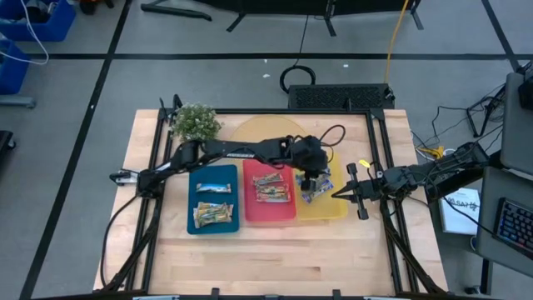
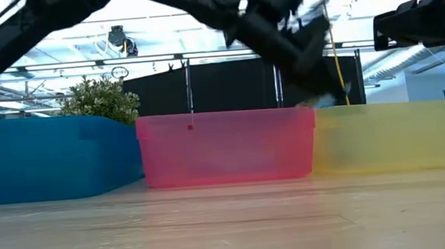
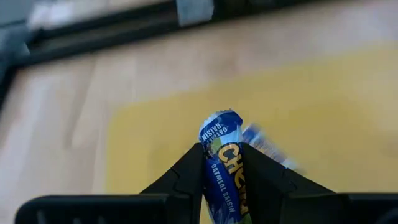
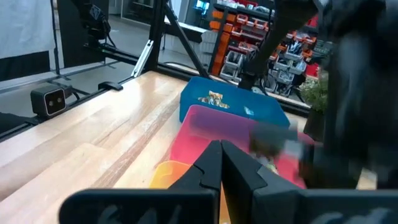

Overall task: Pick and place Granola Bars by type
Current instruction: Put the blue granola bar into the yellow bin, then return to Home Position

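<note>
My left gripper (image 1: 312, 178) reaches across the table and hangs over the yellow tray (image 1: 337, 210), shut on a blue granola bar (image 3: 222, 163). More blue bars (image 1: 318, 192) lie on that tray's floor just below it. Red-and-green bars (image 1: 271, 187) lie in the red tray (image 1: 268, 216). Tan-and-green bars (image 1: 212, 206) lie in the blue tray (image 1: 213, 227). My right gripper (image 4: 221, 163) is shut on nothing and waits at the yellow tray's right edge, pointing left. My left gripper pinches the blue bar between its two fingers, which lie along the bar's two long sides (image 3: 214, 171). The fingers point down at the yellow tray. The bar's free crimped end (image 3: 219, 122) sticks out past the fingertips, clear of the tray floor.
The three trays stand side by side mid-table, blue on the left, red in the middle, yellow on the right. A small potted plant (image 1: 196, 122) stands at the far left corner. A black metal frame (image 1: 381, 158) edges the table. Bare wood lies near the trays.
</note>
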Motion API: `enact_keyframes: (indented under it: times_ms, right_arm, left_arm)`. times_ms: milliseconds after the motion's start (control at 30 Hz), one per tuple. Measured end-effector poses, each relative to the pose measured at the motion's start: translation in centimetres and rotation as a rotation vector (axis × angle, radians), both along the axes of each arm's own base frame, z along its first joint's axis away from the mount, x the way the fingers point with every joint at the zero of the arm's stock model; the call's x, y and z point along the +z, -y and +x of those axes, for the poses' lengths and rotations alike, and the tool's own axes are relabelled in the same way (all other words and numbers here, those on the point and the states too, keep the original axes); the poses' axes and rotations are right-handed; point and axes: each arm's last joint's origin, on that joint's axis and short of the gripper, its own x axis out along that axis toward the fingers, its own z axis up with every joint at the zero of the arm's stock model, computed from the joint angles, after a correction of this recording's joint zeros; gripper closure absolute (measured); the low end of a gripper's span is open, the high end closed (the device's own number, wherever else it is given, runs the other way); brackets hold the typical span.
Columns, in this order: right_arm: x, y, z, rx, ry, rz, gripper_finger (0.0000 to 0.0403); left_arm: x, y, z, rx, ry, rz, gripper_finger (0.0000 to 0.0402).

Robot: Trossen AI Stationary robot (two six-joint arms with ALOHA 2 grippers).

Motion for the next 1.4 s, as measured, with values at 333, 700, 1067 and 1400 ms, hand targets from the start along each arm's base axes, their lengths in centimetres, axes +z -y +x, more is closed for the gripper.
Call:
enact_keyframes:
  times_ms: [333,700,1067,1400]
  right_arm:
    - [0.0,0.0,0.0,-0.002,0.0,0.017,0.0403]
    - [0.0,0.0,0.0,-0.001,-0.002,0.012,0.0403]
    - [0.0,0.0,0.0,0.0,0.001,0.011,0.0403]
    - [0.0,0.0,0.0,0.001,0.0,-0.009,0.0403]
  left_arm:
    - [-4.2,-0.7,0.6,-0.066,-0.08,0.086,0.0305]
    - [-4.1,0.7,0.7,-0.174,-0.066,0.128,0.0305]
    - [-4.0,1.4,0.8,-0.118,-0.062,-0.01,0.0248]
    - [1.2,2.8,-0.1,-0.084,0.023,0.021,0.0168]
